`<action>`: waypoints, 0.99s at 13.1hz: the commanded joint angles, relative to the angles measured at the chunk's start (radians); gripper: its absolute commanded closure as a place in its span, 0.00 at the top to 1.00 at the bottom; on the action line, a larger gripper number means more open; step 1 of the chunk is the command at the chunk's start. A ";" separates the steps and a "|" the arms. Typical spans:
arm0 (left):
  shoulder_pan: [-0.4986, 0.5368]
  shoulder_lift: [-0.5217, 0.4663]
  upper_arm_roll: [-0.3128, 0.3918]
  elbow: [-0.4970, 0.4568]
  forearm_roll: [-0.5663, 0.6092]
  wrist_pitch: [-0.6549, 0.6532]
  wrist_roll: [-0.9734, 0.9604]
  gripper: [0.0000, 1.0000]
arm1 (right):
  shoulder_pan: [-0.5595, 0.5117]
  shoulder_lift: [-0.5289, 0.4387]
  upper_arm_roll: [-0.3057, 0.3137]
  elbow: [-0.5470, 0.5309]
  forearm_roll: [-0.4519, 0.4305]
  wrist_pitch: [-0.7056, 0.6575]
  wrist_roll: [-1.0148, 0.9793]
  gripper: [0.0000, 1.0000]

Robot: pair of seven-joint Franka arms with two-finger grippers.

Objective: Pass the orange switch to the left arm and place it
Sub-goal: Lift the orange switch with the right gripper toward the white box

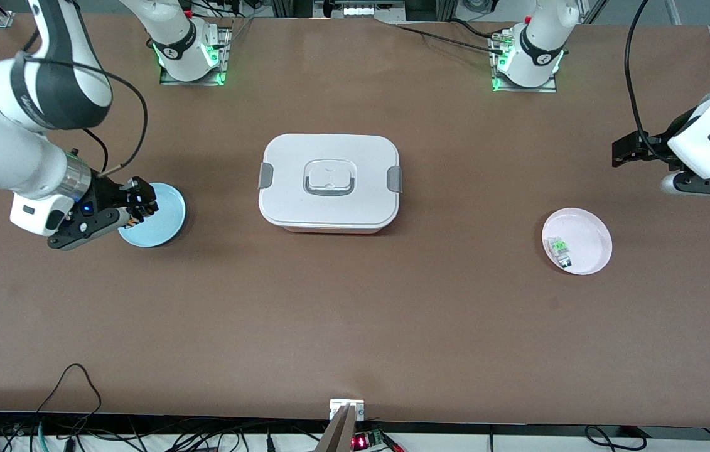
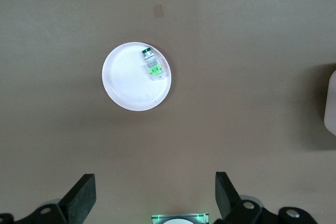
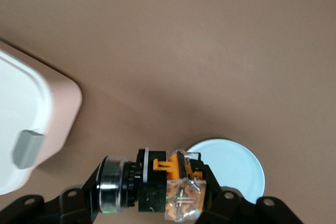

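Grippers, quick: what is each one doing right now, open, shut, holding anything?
Left gripper: open, empty, over bare table at the left arm's end.
Right gripper: shut on the small black-and-orange switch, over the round light-blue plate.

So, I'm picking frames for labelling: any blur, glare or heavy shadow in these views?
Front view: even light, with the box casting only a soft shadow. Left wrist view: the white plate looks slightly washed out, yet the green-topped part stays legible. Right wrist view: the orange switch is soft, close to the lens, in the right gripper.
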 commanded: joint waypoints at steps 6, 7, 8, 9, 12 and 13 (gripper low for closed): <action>0.002 0.014 0.000 0.024 -0.012 -0.022 -0.008 1.00 | -0.014 0.001 0.022 0.092 0.324 -0.042 -0.475 0.29; 0.007 0.014 0.003 0.024 -0.009 -0.022 0.000 1.00 | -0.014 0.001 0.020 0.090 0.378 -0.042 -0.550 0.28; 0.018 0.014 0.001 0.025 -0.011 -0.022 0.003 1.00 | -0.014 0.004 0.020 0.092 0.423 -0.039 -0.624 0.28; 0.019 0.014 0.001 0.021 -0.011 -0.023 0.000 1.00 | -0.014 0.008 0.020 0.090 0.466 -0.034 -0.708 0.28; 0.025 0.015 0.001 0.025 -0.021 -0.022 -0.003 1.00 | -0.013 0.021 0.020 0.084 0.621 -0.034 -0.936 0.28; 0.025 0.014 0.000 0.025 -0.032 -0.022 -0.003 1.00 | -0.013 0.024 0.020 0.081 0.657 -0.036 -1.007 0.28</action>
